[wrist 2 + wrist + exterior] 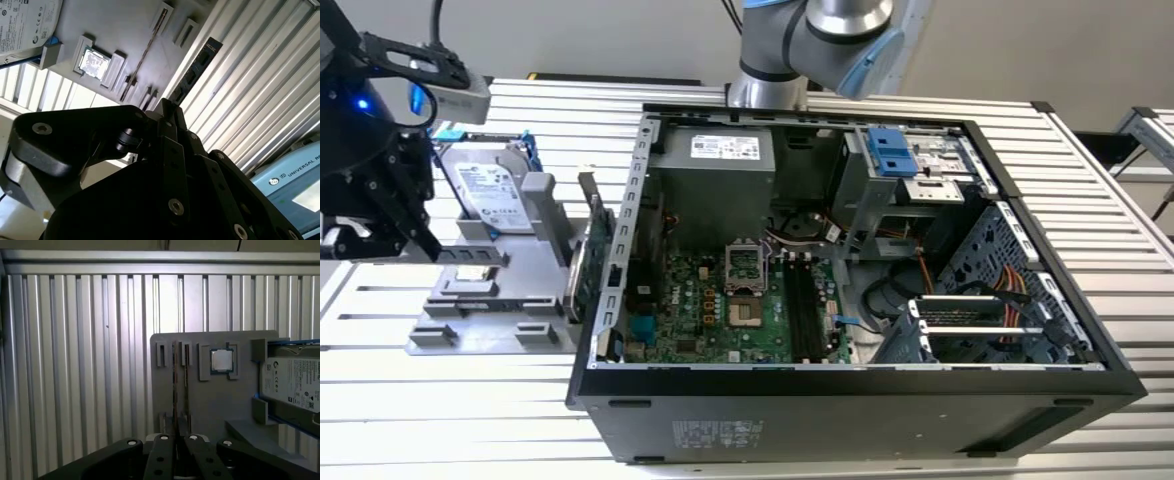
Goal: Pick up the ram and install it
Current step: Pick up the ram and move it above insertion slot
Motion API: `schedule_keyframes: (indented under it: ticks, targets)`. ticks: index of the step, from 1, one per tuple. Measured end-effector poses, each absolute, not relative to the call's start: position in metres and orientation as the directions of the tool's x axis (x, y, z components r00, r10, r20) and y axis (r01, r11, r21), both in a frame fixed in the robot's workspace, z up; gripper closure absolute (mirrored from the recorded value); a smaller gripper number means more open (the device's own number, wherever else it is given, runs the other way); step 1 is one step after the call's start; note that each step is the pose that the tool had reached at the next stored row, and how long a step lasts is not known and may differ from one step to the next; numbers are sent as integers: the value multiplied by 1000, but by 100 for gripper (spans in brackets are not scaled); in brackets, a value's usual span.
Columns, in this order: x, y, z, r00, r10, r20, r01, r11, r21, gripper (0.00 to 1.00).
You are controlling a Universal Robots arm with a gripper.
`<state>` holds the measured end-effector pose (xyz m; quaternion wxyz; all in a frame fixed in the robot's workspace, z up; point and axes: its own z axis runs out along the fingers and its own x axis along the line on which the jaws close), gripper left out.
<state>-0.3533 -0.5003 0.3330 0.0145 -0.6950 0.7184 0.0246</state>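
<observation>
Black hand [380, 235] hangs above the desk [440, 420] near its edge at the exterior view's left, just off the grey holder tray [480, 335]. Its fingers [162, 452] are drawn together on the ram [196, 70]. The ram is a dark stick with chips on its face. It juts out from the hand in the second wrist view and shows edge-on in the first wrist view, lifted clear of the tray.

The desk is ribbed aluminium, with slats running across its whole top, and a pale wall stands behind it. One tray lies on the desk, carrying one hard drive [494, 195] and one processor chip [221, 361] in a square pocket. One green card [591, 260] stands upright between the tray and the case. One open computer case [854, 400] lies on its side at the desk's middle, its motherboard [720, 300] facing up. One grey arm [814, 40] rises behind the case.
</observation>
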Motion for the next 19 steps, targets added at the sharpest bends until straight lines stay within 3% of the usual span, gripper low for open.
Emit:
schedule_keyframes:
  ticks: [19]
  targets:
    - [-353,-500,362,-33,-998,-55,-999,33,15,100]
